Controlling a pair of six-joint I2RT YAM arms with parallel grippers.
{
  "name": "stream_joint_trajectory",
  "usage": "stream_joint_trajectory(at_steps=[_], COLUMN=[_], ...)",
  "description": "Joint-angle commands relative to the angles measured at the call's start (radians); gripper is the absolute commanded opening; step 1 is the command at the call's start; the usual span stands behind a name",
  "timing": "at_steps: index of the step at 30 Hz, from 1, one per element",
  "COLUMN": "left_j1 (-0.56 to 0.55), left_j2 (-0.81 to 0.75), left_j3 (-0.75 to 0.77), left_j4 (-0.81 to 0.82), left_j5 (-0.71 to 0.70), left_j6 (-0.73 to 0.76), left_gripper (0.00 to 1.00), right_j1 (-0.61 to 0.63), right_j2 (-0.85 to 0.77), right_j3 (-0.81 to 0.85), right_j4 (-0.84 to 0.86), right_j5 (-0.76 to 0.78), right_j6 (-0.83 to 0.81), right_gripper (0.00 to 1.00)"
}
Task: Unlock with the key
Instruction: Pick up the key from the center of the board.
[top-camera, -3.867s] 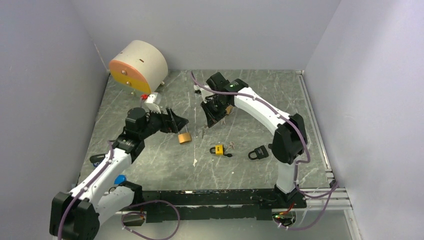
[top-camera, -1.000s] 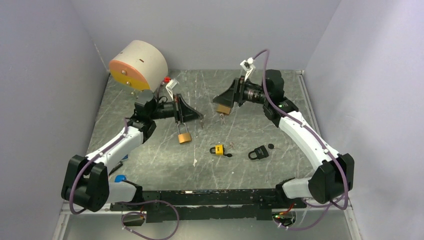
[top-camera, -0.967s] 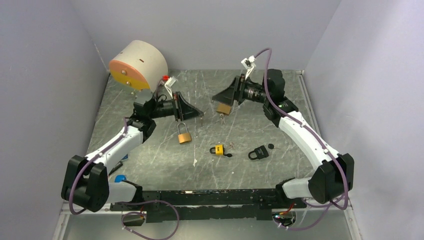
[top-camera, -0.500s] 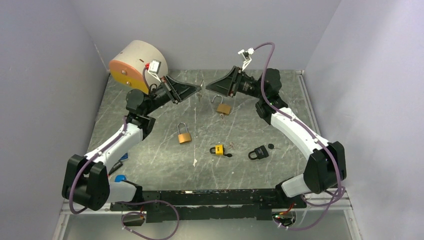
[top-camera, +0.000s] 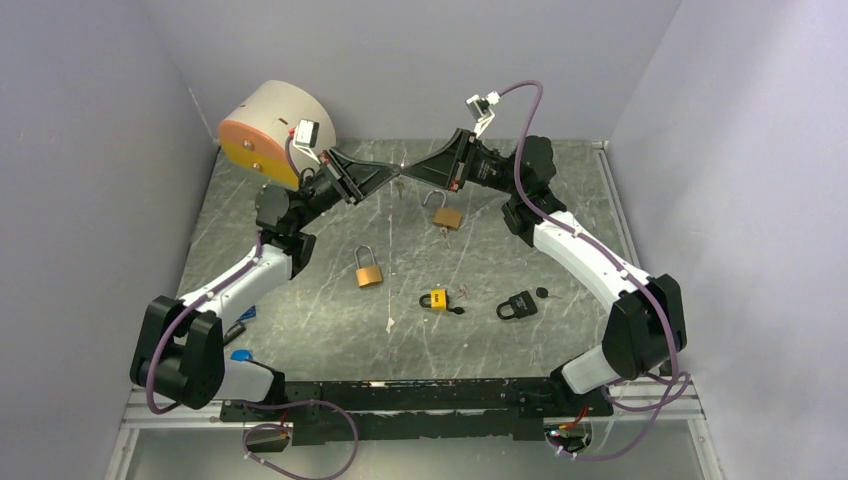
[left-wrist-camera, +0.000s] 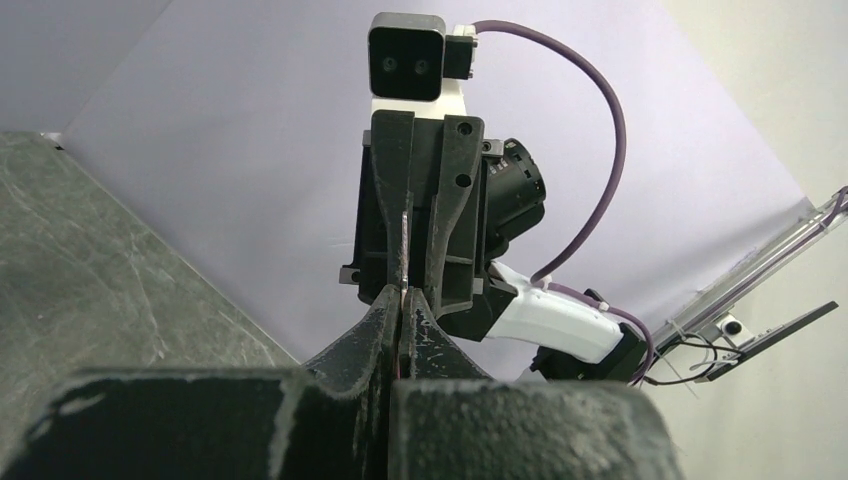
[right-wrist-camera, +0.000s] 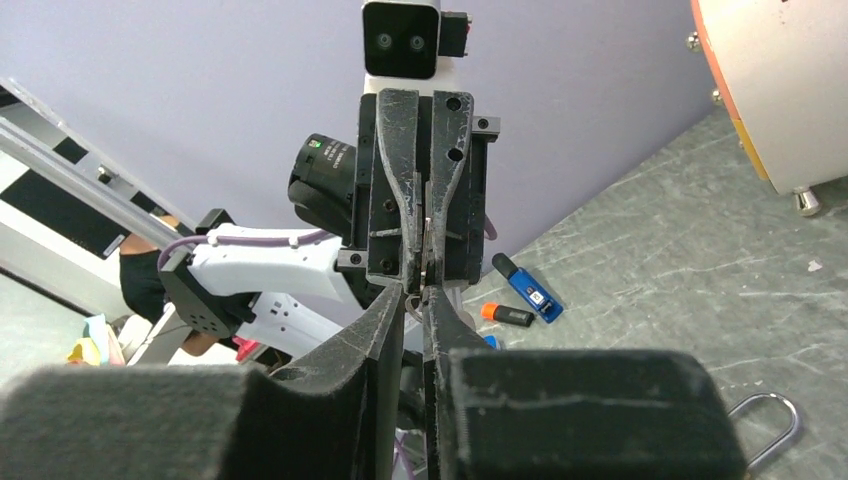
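Note:
Both arms are raised over the back of the table, their grippers meeting tip to tip. My left gripper (top-camera: 394, 179) (left-wrist-camera: 403, 296) is shut on a thin metal key (left-wrist-camera: 404, 245) that sticks out from its tips. From the other side my right gripper (top-camera: 413, 175) (right-wrist-camera: 420, 292) has its fingers drawn in around the same key (right-wrist-camera: 428, 240), with only a narrow gap left. Below them, two brass padlocks (top-camera: 369, 270) (top-camera: 447, 215) lie on the table with nothing touching them.
A yellow padlock (top-camera: 435, 299) and a black padlock (top-camera: 516, 305) lie nearer the front. A beige drum with an orange face (top-camera: 275, 130) stands at the back left. A blue stick (right-wrist-camera: 525, 283) and an orange-capped one (right-wrist-camera: 505, 314) lie by the left arm's base.
Both arms rose from the padlocks and swung towards each other until the tips met. The right gripper was shut before and is now nearly closed around the key.

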Motion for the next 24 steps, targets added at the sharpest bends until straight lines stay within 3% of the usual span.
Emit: stream_joint_trajectory(at_steps=[1,13,16,24], left_j1=[-0.009,-0.013,-0.013,-0.013], left_j2=[-0.005,0.025,0.034,0.046], left_j3=[-0.002,0.012,0.004,0.0], left_j4=[0.071,0.124,0.134,0.106], left_j5=[-0.015,0.01,0.014,-0.008], left_j6=[-0.008,-0.058,-0.068,-0.06], left_gripper=[0.03,0.03,0.03,0.27], right_j1=[0.009,0.027,0.027,0.021], right_j2=[0.002,0.038,0.043,0.021], right_j3=[0.035,0.081,0.096,0.095], right_j4=[0.087,0.027,0.02,-0.093], right_j5=[-0.017,0.003,0.003,-0.027], right_j6=[0.007,-0.039,-0.052,-0.131], right_gripper=[0.15,0.0,0.0,0.0])
